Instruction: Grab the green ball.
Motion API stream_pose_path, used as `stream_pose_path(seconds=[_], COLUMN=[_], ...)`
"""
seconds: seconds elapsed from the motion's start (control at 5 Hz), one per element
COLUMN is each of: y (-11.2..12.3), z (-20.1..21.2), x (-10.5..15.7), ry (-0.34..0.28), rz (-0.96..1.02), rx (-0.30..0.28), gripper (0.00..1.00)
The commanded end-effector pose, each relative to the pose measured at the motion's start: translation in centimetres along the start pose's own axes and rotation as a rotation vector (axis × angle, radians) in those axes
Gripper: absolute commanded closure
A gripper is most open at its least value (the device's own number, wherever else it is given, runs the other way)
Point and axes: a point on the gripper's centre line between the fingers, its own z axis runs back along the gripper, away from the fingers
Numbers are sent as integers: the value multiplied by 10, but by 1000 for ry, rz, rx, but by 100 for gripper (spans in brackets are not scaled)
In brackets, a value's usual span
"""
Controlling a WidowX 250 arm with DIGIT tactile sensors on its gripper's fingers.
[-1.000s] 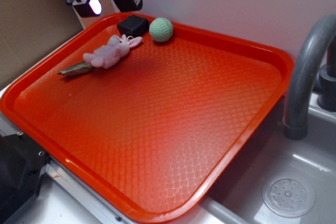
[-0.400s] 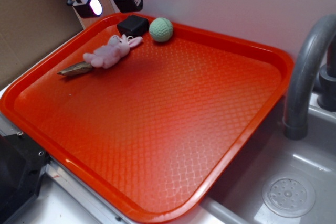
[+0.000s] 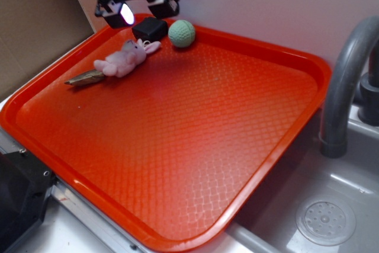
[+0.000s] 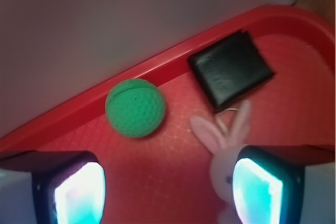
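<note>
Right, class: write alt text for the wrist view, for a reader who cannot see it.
A green ball sits on a red tray near its rim, untouched. A black block lies to its right, with a pink plush bunny below. The open end effector frames the bottom edge.

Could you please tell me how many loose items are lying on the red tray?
4: a green ball by the far rim, a black block beside it, a pink plush bunny just in front, and a brownish piece at the bunny's foot. Nothing looks hidden.

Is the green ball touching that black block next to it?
Apart. The wrist view shows a strip of red tray between the green ball and the black block.
</note>
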Motion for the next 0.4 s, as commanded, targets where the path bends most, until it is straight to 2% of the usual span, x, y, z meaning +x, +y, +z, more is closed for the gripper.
stream_pose_path(seconds=[0.0, 0.2], y=[4, 4], z=[-15, -23], x=[27, 37], ry=[-57, -57], rz=[-5, -7], rx=[45, 41], gripper=[0, 0])
